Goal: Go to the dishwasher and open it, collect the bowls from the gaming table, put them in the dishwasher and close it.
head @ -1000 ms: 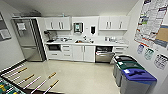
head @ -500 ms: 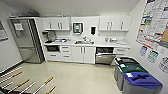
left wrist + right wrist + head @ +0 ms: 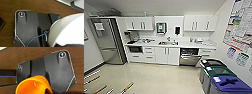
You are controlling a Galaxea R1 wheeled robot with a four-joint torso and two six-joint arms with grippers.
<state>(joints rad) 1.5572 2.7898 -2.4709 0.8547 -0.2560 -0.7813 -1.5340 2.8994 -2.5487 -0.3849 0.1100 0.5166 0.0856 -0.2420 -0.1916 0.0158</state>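
Dishwasher (image 3: 190, 57) is seen ahead and right of centre under the worktop (image 3: 194, 45); gripper states cannot be told.

Head camera looks from high down across the kitchenette, dishwasher (image 3: 190, 57) at one o'clock, well off; both wrist cameras face brown wood closely.

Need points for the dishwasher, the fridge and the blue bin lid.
dishwasher (image 3: 190, 60): head view, on its steel front.
fridge (image 3: 109, 41): head view, middle of its steel door.
blue bin lid (image 3: 231, 83): head view, centre of the lid's top.
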